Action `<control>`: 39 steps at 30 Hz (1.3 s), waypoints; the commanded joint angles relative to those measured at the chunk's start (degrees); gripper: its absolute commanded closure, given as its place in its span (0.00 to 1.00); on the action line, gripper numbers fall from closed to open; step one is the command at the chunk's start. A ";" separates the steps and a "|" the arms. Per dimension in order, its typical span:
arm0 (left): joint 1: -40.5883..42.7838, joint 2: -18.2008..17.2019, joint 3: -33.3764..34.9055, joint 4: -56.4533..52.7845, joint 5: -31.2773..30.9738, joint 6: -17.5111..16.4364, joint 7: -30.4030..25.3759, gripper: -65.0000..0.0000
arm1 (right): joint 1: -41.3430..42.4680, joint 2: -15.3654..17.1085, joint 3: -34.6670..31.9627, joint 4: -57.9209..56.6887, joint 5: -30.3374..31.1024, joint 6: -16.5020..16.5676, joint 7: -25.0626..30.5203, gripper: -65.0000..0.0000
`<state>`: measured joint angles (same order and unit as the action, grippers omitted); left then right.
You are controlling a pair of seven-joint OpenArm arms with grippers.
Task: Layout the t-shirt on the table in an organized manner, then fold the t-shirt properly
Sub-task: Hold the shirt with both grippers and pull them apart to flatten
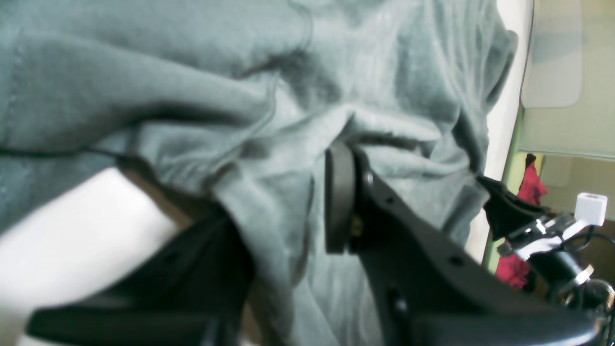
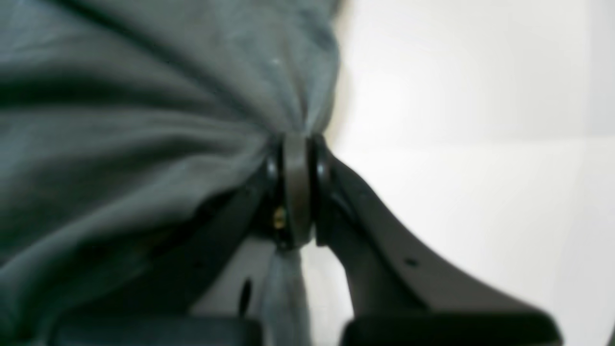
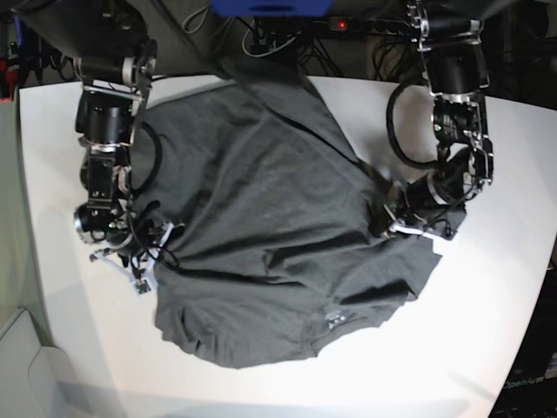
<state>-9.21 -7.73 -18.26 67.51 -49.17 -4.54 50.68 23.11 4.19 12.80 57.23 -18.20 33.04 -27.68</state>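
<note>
The dark grey t-shirt (image 3: 270, 226) lies loosely spread and wrinkled over the white table (image 3: 487, 331), its neck label (image 3: 335, 318) toward the near edge. My left gripper (image 3: 387, 222) sits at the shirt's right edge. In the left wrist view a thick fold of the t-shirt (image 1: 283, 86) runs between the two fingers of the left gripper (image 1: 278, 211), which is still partly open. My right gripper (image 3: 152, 252) is at the shirt's left edge. Its pads (image 2: 298, 187) are pressed together, pinching a bunch of the t-shirt (image 2: 144, 144).
Cables and a power strip (image 3: 339, 24) run along the table's back edge. A pale box (image 3: 26, 374) stands off the near left corner. In the left wrist view, a red cloth (image 1: 531, 185) hangs beyond the table edge (image 1: 499, 129).
</note>
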 commanded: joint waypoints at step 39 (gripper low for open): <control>-13.69 -14.74 16.81 0.32 13.69 8.71 -0.43 0.99 | -6.81 -4.58 -0.01 11.56 0.39 0.33 -3.57 1.00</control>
<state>-20.97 -21.56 -1.21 66.87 -35.53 4.16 51.05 15.03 -0.78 12.88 68.18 -17.63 33.17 -30.94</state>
